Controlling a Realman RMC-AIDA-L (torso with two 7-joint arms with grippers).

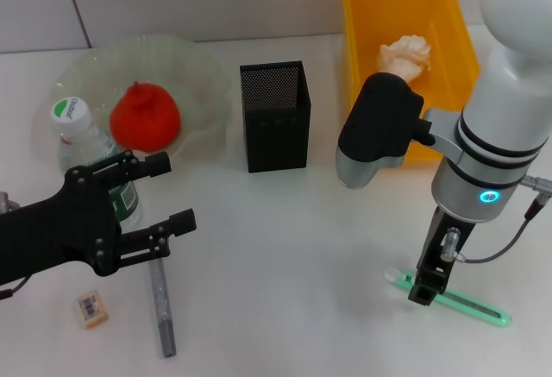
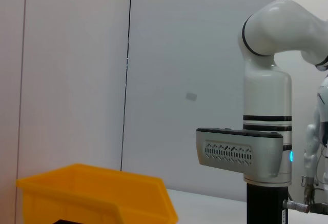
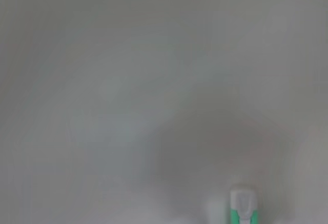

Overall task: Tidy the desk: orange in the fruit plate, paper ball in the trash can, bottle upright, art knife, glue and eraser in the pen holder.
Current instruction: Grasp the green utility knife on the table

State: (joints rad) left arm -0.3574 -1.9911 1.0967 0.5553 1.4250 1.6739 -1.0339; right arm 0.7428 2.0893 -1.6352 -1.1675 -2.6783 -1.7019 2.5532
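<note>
The orange [image 1: 144,118] lies in the glass fruit plate [image 1: 203,71] at the back left. Just in front of the plate the bottle [image 1: 82,140] stands upright, its lower part hidden behind my left gripper [image 1: 172,191], which is open with nothing between its fingers. The paper ball [image 1: 405,53] sits in the yellow trash can [image 1: 448,15]. My right gripper [image 1: 425,291] is down on one end of the green art knife [image 1: 470,308], whose tip shows as the art knife [image 3: 242,206] in the right wrist view. The grey glue [image 1: 161,304] and the eraser [image 1: 90,308] lie at the front left.
The black mesh pen holder [image 1: 276,116] stands mid-table between plate and trash can. In the left wrist view the trash can [image 2: 102,193] and the right arm [image 2: 266,106] stand before a plain wall. Bare white table stretches between glue and art knife.
</note>
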